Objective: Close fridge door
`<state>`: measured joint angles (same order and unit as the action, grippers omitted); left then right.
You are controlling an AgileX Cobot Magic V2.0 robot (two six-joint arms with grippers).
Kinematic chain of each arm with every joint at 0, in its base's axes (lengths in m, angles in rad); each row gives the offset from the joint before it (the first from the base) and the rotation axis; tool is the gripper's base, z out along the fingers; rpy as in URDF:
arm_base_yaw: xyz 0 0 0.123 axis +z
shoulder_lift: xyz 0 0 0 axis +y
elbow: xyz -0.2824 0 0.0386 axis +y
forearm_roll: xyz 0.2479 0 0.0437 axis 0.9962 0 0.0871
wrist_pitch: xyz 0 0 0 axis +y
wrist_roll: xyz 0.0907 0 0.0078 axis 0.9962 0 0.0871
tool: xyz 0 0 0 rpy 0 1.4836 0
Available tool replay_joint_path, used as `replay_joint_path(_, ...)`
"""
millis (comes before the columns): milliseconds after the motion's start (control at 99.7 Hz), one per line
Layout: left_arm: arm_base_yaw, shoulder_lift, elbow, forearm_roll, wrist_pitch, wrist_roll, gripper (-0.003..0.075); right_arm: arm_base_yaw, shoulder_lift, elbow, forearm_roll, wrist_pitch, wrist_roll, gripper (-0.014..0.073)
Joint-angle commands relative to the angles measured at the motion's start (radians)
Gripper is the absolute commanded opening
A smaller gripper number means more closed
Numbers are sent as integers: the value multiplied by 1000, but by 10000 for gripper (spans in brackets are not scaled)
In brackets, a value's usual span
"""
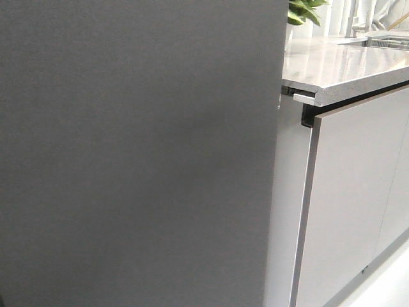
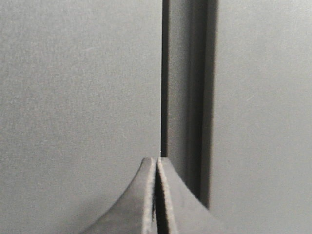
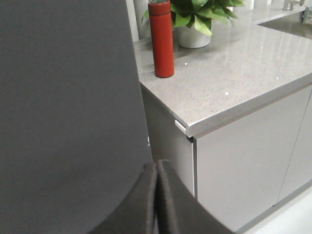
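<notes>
The fridge door [image 1: 134, 153] is a large matte dark grey panel that fills the left of the front view. It also fills the left of the right wrist view [image 3: 68, 97]. My right gripper [image 3: 157, 165] is shut and empty, its tips close to the door's right edge. My left gripper [image 2: 156, 160] is shut and empty, its tips close to a dark vertical gap [image 2: 164, 78] between two dark grey panels [image 2: 78, 97]. Neither gripper shows in the front view.
A narrow light-grey side panel [image 1: 287, 204] and pale-grey cabinet doors [image 1: 351, 198] stand right of the door under a speckled countertop [image 1: 339, 67]. A red flask [image 3: 161, 39] and a potted plant [image 3: 200, 19] stand on the countertop [image 3: 229, 73].
</notes>
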<state>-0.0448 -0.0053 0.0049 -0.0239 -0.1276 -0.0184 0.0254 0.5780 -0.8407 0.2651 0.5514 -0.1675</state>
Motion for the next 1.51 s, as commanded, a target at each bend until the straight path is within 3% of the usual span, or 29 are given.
replay_joint_path(0,-4,-20,35,-6,-72,-5,-20,-7,-59,37,1,-71,12,-43)
replay_joint_path(201,-4,-20,35,-6,-72,-5,-20,-7,-137,117,1,-51,12,-45)
replay_joint_path(1023,-4,-20,35,-6,-72,-5,-20,-7,-161,120,1,-39,12,-45)
replay_joint_path(1194,-4,-20,35,-6,-72,-5,-20,-7,-243,228,1,-210,4,-45)
replay_joint_path(1495,-4,-20,35,-6,-72,-5,-20,-7,-449,624,8,-536,4,-45)
